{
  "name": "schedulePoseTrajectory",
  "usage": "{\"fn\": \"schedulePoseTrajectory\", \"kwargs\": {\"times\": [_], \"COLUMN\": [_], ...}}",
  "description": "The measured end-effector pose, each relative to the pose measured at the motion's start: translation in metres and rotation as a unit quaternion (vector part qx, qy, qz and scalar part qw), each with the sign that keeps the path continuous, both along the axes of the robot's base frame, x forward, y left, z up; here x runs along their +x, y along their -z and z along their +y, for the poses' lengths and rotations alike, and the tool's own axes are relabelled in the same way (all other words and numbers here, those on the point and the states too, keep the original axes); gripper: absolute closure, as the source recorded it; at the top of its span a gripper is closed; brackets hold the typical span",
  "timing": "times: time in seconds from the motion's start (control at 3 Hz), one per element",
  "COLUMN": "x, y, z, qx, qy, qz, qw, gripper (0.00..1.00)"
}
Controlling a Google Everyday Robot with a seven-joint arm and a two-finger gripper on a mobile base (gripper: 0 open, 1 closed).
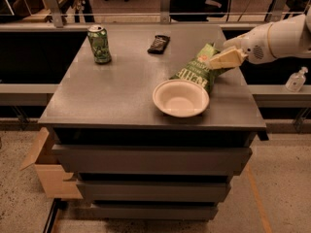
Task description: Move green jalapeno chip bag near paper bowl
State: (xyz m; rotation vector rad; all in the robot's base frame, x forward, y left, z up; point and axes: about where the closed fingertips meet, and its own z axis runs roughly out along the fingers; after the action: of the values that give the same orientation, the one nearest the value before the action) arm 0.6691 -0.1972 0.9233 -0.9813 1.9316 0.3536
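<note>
The green jalapeno chip bag [198,71] stands tilted on the grey table [121,91]. Its lower end touches the far right rim of the paper bowl [181,98]. The bowl is off-white and sits near the table's front right. My gripper [219,61] comes in from the right on a white arm and is shut on the bag's upper right end, holding it up at a slant. The rear of the bag is hidden behind the fingers [228,57].
A green drink can [99,44] stands at the back left of the table. A small dark flat packet [158,43] lies at the back middle. A cardboard box [46,171] is on the floor to the left. A sanitizer bottle [295,80] stands on the ledge to the right.
</note>
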Motion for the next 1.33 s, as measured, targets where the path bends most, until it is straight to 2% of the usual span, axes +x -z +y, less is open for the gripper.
{"fn": "schedulePoseTrajectory", "kwargs": {"times": [0.33, 0.67, 1.0, 1.33], "x": [0.0, 0.0, 0.0, -0.004], "y": [0.001, 0.001, -0.004, -0.013], "z": [0.001, 0.002, -0.016, -0.048], "qx": [0.0, 0.0, -0.007, -0.018], "qy": [-0.001, -0.001, 0.025, 0.075], "qz": [0.001, 0.001, -0.008, -0.024], "qw": [1.0, 1.0, 0.9996, 0.9967], "gripper": [0.0, 0.0, 0.0, 0.0]}}
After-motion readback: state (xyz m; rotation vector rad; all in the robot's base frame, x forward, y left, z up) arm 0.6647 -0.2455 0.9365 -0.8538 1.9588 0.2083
